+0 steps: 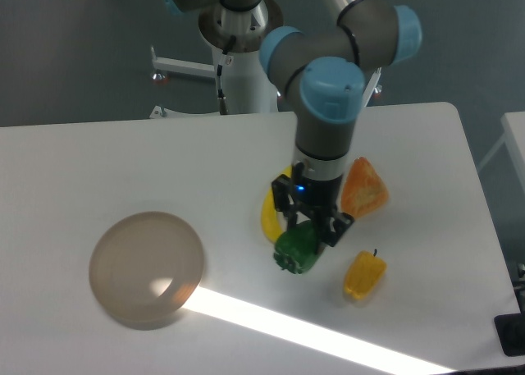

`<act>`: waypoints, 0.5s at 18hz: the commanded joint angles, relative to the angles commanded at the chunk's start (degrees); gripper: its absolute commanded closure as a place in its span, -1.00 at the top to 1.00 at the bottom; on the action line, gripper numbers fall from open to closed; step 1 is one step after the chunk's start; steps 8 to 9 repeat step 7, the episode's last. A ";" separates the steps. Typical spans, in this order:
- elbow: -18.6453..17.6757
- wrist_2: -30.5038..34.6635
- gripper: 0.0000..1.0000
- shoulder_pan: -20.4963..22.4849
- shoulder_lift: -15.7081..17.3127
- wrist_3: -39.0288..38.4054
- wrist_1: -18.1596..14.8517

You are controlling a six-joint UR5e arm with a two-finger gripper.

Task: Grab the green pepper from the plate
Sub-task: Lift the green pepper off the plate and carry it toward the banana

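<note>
The end effector [305,227] is clamped on the green pepper [298,250], held well right of the plate [146,268], between the banana [271,213] and yellow pepper [364,276].

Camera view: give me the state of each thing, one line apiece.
pincer: shut on the green pepper
green pepper: held, off the plate
plate: nothing on it
banana: lying on the table, partly hidden
yellow-orange pepper: on the table
orange wedge: on the table
</note>
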 joint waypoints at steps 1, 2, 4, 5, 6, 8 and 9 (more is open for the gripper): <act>0.18 0.09 -0.35 0.00 -0.09 0.00 0.09; 0.18 0.44 -0.35 0.09 -0.18 0.00 0.00; -0.17 0.53 -0.35 0.09 -0.09 0.00 0.17; -0.09 0.88 -0.34 0.18 -0.09 0.09 0.09; -0.17 1.23 -0.34 0.26 0.00 0.09 0.09; -0.17 1.23 -0.34 0.35 -0.09 0.09 0.09; -0.17 1.23 -0.34 0.35 -0.09 0.09 0.09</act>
